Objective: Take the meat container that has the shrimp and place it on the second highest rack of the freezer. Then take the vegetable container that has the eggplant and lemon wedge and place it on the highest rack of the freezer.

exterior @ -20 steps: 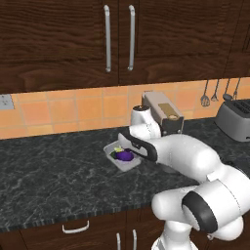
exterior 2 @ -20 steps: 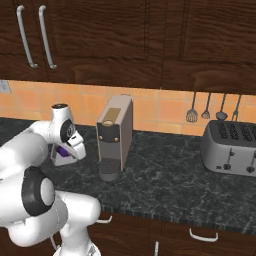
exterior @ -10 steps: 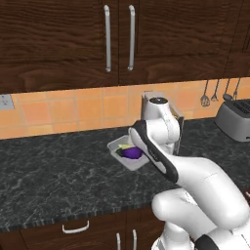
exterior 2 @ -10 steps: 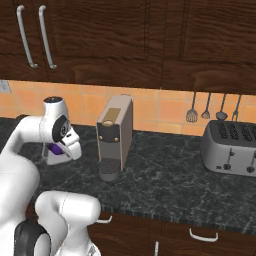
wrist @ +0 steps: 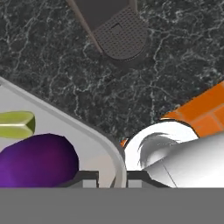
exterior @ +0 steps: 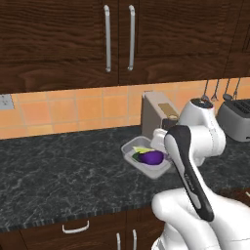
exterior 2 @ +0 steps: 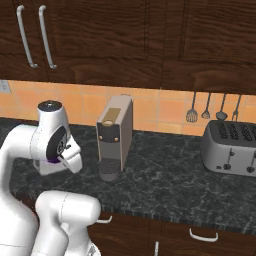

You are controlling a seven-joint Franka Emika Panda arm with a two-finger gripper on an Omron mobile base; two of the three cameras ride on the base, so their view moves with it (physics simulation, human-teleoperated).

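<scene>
tray held up off the dark table in the left base view, grey, with eggplant and lemon wedge inside, eggplant nearer the arm, wedge on its far-left side. tool clamped narrow on the tray's rim in the hand view, one finger inside the wall, one outside, so it is holding the tray by the edge. eggplant fills the tray's lower left in that view, lemon wedge touching just above it. coffee machine stands at the back of the table, right behind the tray and partly hidden by the arm; its round drip base shows at top of the hand view. in the right base view a sliver of purple eggplant peeks under the wrist, coffee machine just right of it, toaster far right, utensils hanging on the orange tile wall. cabinets above.
</scene>
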